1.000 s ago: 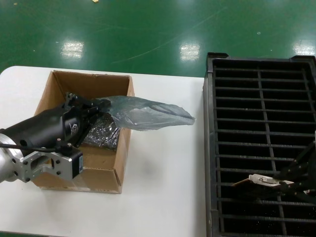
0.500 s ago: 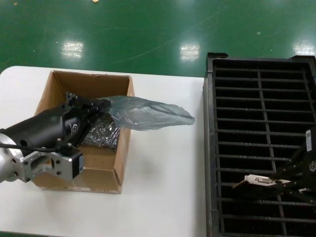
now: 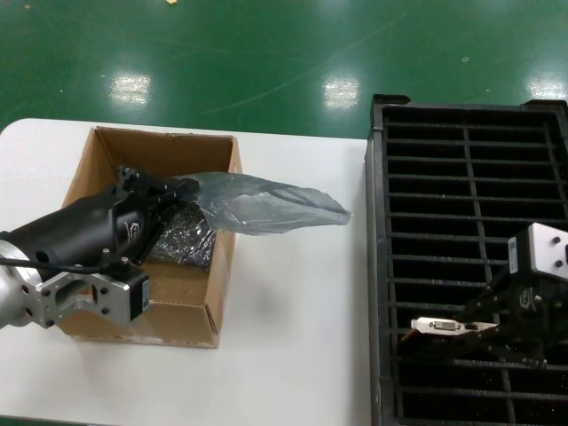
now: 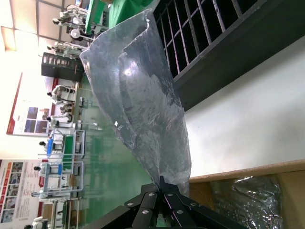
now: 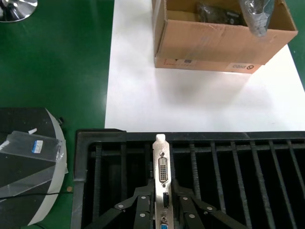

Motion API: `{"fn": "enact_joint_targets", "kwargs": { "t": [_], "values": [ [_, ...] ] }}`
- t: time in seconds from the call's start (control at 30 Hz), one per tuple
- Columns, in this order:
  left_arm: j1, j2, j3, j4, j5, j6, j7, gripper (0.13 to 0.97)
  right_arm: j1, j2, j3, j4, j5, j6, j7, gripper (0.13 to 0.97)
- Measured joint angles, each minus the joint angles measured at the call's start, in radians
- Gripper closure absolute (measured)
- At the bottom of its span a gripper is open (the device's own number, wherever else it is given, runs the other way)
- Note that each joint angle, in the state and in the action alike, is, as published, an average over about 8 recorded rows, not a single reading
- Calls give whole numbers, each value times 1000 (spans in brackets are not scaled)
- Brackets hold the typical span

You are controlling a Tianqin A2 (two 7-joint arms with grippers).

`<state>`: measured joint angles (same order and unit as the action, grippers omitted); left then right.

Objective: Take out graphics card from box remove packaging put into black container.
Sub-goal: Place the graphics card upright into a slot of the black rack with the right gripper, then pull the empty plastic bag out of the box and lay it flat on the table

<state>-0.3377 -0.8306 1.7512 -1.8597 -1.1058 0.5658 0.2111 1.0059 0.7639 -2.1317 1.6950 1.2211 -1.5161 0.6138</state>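
Graphics card (image 3: pixel 441 327) sits clamped between the right gripper (image 3: pixel 479 330) fingers, silver bracket end (image 5: pixel 161 176) sticking out past the fingertips, over the near-left slots of the black container (image 3: pixel 470 160). Right wrist view shows the bracket upright between both fingers (image 5: pixel 141 210), white port just beyond the tips, a blue port down at the finger line; the board itself is hidden behind the fingers, so can't tell how deep it sits in a slot. Left gripper (image 3: pixel 177 191) is pinched shut on one end of the packaging (image 3: pixel 266 206), over the box (image 3: pixel 164 146). Bag fans out away from those fingertips, past the box's right wall and above the white table (image 3: pixel 293 355), free end open and not touching the table as far as I can tell. Left wrist view: fingers (image 4: pixel 147 207) meet at the bag's narrow gathered end, bag looks empty. More crinkly bagged stuff (image 3: pixel 185 241) lies in the box just below the left fingers. Box and container are well apart on the table.
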Motion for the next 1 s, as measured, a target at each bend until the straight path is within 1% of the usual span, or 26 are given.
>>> {"fn": "enact_joint_targets", "kwargs": {
  "t": [0.1, 0.37, 0.4, 0.67, 0.7, 0.8, 0.97, 1.0],
  "values": [
    [0, 0, 0, 0, 0, 0, 0, 957, -3, -10, -6, -12, -8, 5, -5, 891],
    [0, 0, 0, 0, 0, 0, 0, 957, -15, -14, -10, -24, -25, 19, -22, 807],
    [0, 0, 0, 0, 0, 0, 0, 957, -17, -13, -8, -23, -25, 21, -24, 807],
    [0, 0, 0, 0, 0, 0, 0, 957, -44, 24, 28, 13, -2, 42, -30, 658],
    [0, 0, 0, 0, 0, 0, 0, 957, -55, 35, 39, 23, 3, 54, -31, 658],
    [0, 0, 0, 0, 0, 0, 0, 957, -108, 71, 90, 57, 13, 116, -34, 580],
    [0, 0, 0, 0, 0, 0, 0, 957, -248, 128, 209, 103, 11, 291, -30, 450],
    [0, 0, 0, 0, 0, 0, 0, 957, -282, 135, 237, 108, 13, 331, -28, 450]
  ]
}}
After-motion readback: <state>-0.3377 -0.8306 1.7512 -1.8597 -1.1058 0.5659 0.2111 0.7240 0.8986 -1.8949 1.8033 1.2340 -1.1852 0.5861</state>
